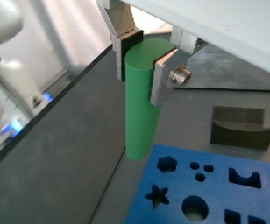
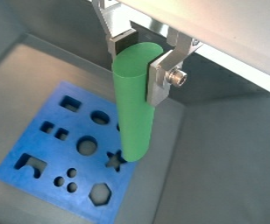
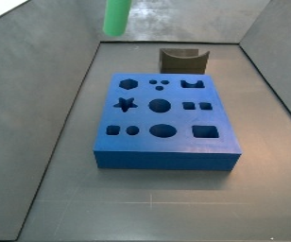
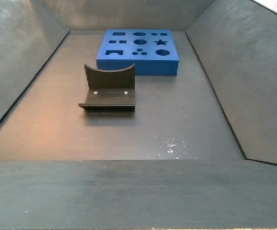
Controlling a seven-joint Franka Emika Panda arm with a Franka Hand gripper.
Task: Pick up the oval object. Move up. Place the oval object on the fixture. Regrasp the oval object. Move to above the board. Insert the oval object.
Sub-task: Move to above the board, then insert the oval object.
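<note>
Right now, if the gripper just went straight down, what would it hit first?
Probably the bare floor beside the board. The gripper holds the oval object upright, high up, apparently off the board's edge, though depth is unclear.

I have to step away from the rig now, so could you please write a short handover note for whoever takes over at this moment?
Gripper: shut on the oval object, which hangs upright from the fingers, well above the floor.
In a side view only the oval object's lower end shows at the picture's top edge, beyond the far left corner of the board.
The board lies flat on the floor, all its holes open.
The fixture stands empty on the floor just beyond the board.
Done: the oval object is gripped and lifted.
Left: at least moving over the board and inserting; whether the regrasp on the fixture has happened cannot be told.
</note>
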